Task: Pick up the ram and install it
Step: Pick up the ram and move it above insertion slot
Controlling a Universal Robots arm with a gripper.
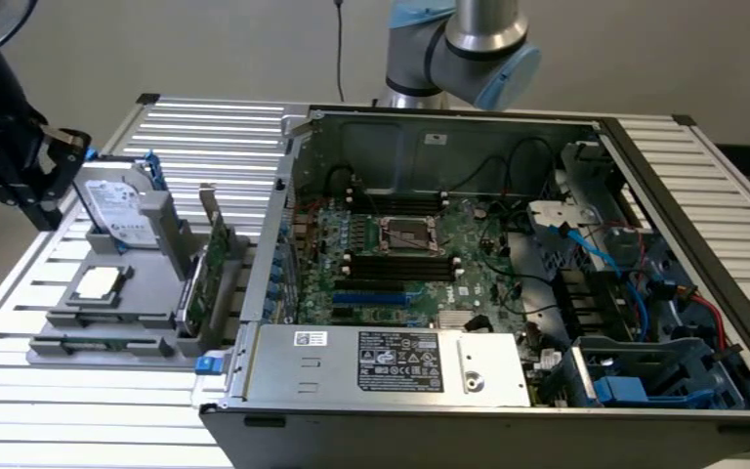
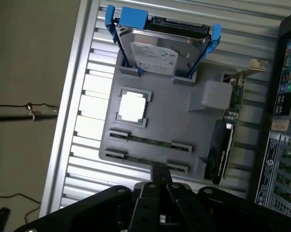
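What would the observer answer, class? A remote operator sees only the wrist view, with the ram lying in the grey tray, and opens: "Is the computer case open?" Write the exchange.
Observer: Yes, the computer case lies open, its motherboard facing up.
Operator: Any free slots for the ram?
Observer: Long black slots run beside the processor socket; I see no green stick in them.
Operator: Where does the arm stand?
Observer: It rises behind the case's far wall, its grey and blue joint above the rim.
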